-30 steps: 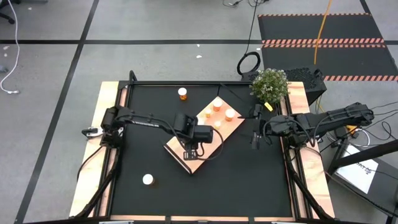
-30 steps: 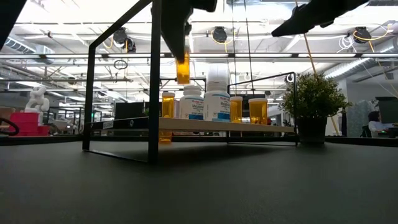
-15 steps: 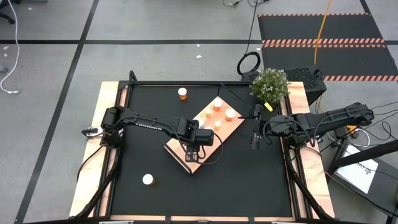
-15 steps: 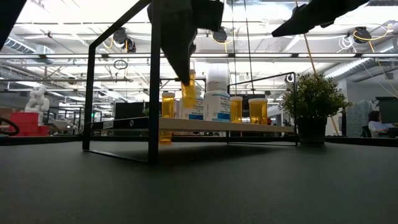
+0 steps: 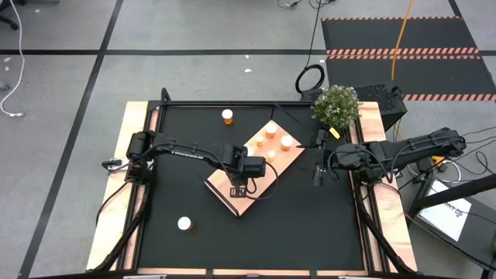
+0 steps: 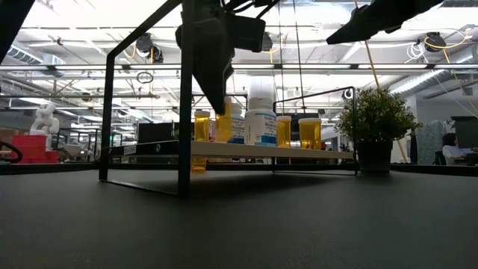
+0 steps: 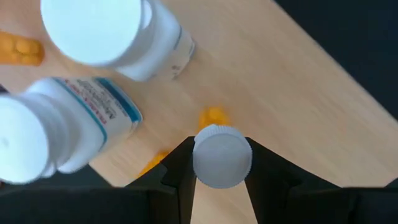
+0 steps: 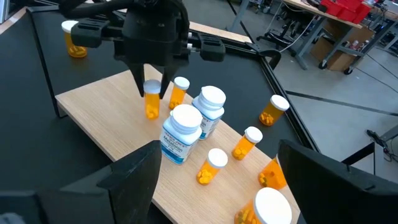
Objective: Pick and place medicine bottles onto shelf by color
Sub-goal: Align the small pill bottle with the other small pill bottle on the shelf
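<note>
The shelf, a light-wood board, lies aslant in the middle of the black mat. On it stand two white bottles and several orange bottles with white caps. My left gripper points down over the board's near half, shut on a small orange bottle. The bottle's base is at the board's surface or just above it. One orange bottle stands on the mat at the far side and another at the near left. My right gripper waits open by the right edge. My left gripper pinches the orange bottle's white cap between its two fingers, one on each side. The fingers come from above, pointing steeply down. The bottle hangs upright below them; whether its base rests on the shelf I cannot tell.
A potted plant stands at the table's far right corner. A black metal frame rises around the shelf in the low view. The two white bottles stand close beside the held one. Bare mat lies at the near right.
My left gripper has gone down toward the shelf with the orange bottle, staying shut on it. The bottle, which hung well above the board, now has its base at the board's level and stays upright.
</note>
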Controlling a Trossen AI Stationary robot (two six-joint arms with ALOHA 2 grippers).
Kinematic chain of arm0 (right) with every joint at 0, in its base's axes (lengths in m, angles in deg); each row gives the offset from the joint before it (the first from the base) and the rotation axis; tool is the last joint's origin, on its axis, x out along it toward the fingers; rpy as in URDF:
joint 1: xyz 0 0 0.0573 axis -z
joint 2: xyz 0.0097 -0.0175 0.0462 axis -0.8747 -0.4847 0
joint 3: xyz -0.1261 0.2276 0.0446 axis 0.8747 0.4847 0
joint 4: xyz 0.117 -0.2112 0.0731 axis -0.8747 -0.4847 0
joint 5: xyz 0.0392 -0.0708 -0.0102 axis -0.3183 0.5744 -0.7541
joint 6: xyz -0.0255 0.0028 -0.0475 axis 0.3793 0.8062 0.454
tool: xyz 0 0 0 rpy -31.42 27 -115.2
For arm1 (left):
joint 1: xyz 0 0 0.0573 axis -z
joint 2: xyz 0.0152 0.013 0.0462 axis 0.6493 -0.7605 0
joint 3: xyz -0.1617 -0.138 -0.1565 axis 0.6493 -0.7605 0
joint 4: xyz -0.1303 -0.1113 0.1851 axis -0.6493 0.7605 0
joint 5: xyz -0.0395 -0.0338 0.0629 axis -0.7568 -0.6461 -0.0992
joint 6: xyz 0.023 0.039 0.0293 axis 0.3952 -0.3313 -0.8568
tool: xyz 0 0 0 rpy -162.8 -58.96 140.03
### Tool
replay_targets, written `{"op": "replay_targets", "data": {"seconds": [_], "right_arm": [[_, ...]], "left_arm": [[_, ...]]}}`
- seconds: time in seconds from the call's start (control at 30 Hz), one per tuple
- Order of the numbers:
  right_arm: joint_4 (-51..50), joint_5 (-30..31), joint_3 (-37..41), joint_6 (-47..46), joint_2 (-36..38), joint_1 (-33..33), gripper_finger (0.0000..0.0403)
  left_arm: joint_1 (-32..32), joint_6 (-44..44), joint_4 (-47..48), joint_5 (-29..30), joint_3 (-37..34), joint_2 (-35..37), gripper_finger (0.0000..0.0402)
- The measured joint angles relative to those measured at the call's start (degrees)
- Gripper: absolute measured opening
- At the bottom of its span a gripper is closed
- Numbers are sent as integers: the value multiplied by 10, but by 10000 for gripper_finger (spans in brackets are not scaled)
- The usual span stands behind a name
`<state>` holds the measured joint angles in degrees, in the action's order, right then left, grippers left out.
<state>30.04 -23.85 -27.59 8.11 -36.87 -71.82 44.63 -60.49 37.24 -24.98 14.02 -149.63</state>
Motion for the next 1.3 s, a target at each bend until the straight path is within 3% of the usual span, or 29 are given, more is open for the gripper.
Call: {"op": "replay_targets", "data": {"seconds": [0.8,1.13,1.3], "right_arm": [[0,0,0,0,0,0,314],[0,0,0,0,0,0,314],[0,0,0,0,0,0,314]], "left_arm": [[0,-13,-8,-11,0,0,120],[0,-11,-9,-11,0,0,172],[0,-11,-11,-11,0,0,178]]}}
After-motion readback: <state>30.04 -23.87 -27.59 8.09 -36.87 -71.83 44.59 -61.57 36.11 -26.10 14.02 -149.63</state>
